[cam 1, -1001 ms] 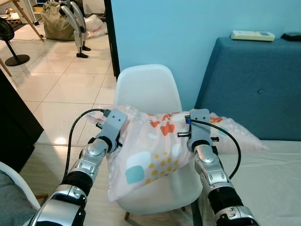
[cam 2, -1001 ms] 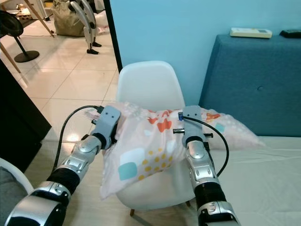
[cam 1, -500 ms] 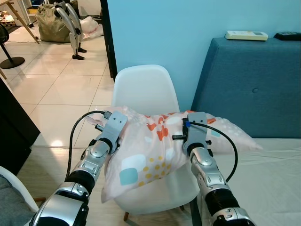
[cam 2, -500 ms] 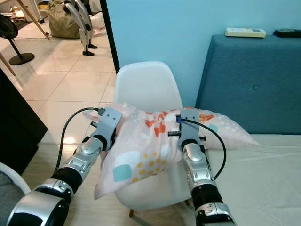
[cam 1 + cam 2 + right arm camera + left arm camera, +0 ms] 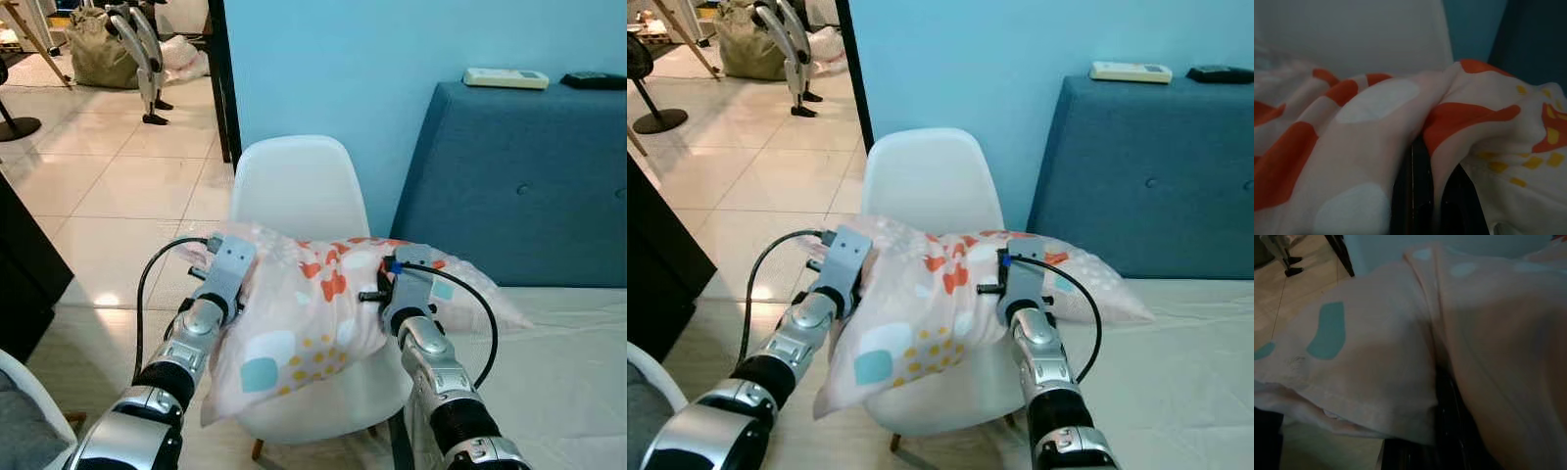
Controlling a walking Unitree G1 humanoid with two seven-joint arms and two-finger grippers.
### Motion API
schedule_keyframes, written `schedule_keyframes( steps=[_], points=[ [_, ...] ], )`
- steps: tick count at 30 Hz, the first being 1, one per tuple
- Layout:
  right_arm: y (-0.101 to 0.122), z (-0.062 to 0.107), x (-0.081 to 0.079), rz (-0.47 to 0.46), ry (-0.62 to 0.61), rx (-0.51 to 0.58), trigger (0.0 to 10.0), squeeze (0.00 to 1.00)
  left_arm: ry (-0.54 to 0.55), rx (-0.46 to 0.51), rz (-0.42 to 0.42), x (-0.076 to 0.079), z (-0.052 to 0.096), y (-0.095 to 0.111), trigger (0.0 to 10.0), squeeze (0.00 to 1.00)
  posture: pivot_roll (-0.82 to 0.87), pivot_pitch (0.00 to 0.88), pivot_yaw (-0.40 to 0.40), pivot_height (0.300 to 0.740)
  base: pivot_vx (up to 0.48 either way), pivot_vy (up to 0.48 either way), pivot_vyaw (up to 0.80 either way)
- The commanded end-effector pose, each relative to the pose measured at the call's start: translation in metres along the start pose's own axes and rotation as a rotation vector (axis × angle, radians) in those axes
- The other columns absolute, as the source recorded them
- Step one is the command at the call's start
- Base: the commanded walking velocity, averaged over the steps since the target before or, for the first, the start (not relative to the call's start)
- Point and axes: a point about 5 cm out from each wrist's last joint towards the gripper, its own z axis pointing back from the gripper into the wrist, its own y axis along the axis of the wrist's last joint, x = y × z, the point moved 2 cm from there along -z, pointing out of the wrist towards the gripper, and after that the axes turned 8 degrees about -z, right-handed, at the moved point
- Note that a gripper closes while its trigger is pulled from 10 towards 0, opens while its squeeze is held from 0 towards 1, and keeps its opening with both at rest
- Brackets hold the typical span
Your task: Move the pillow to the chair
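A pink pillow (image 5: pixel 313 313) with orange, teal, white and yellow spots lies across the seat of a white shell chair (image 5: pixel 294 186). Its right end reaches over the bed edge. My left gripper (image 5: pixel 233 262) is shut on the pillow's left edge, and my right gripper (image 5: pixel 404 279) is shut on it near the middle. In the left wrist view the teal-spotted fabric (image 5: pixel 1376 357) folds around a black finger (image 5: pixel 1449 431). In the right wrist view orange and white cloth (image 5: pixel 1352 147) is pinched against a finger (image 5: pixel 1415 205). The fingertips are buried in the fabric.
A blue upholstered headboard (image 5: pixel 529 176) stands at the right, with a white remote (image 5: pixel 506 78) and a dark object (image 5: pixel 596 80) on top. A beige bed sheet (image 5: pixel 578 372) is at lower right. Tiled floor (image 5: pixel 108 186) opens to the left, past dark furniture (image 5: pixel 24 284).
The camera has drifted a little. Both grippers keep their hold, and the pillow has sunk slightly lower onto the chair seat.
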Motion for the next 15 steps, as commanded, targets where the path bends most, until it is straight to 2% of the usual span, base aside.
schedule_keyframes(
  steps=[1, 6, 11, 15],
  points=[
    [0.001, -0.002, -0.012, 0.011, 0.056, -0.01, 10.0, 0.0, 0.018, 0.006, 0.013, 0.001, 0.0, 0.001, 10.0, 0.0, -0.08, 0.102, -0.029, 0.685, 0.0, 0.0, 0.0],
    [0.002, 0.0, -0.007, -0.021, 0.093, -0.001, 10.0, 0.0, 0.036, -0.007, 0.038, 0.008, 0.007, -0.008, 10.0, 0.0, -0.06, 0.112, -0.064, 0.675, 0.0, 0.0, 0.0],
    [0.003, 0.0, -0.005, 0.006, 0.101, -0.004, 10.0, 0.0, 0.04, -0.018, 0.022, 0.005, 0.009, -0.013, 10.0, 0.0, -0.05, 0.121, -0.065, 0.665, 0.0, 0.0, 0.0],
    [0.001, 0.0, -0.005, -0.011, 0.108, -0.013, 10.0, 0.0, 0.044, -0.02, 0.015, 0.001, 0.009, -0.014, 10.0, 0.0, -0.05, 0.124, -0.063, 0.665, 0.0, 0.0, 0.0]
  ],
)
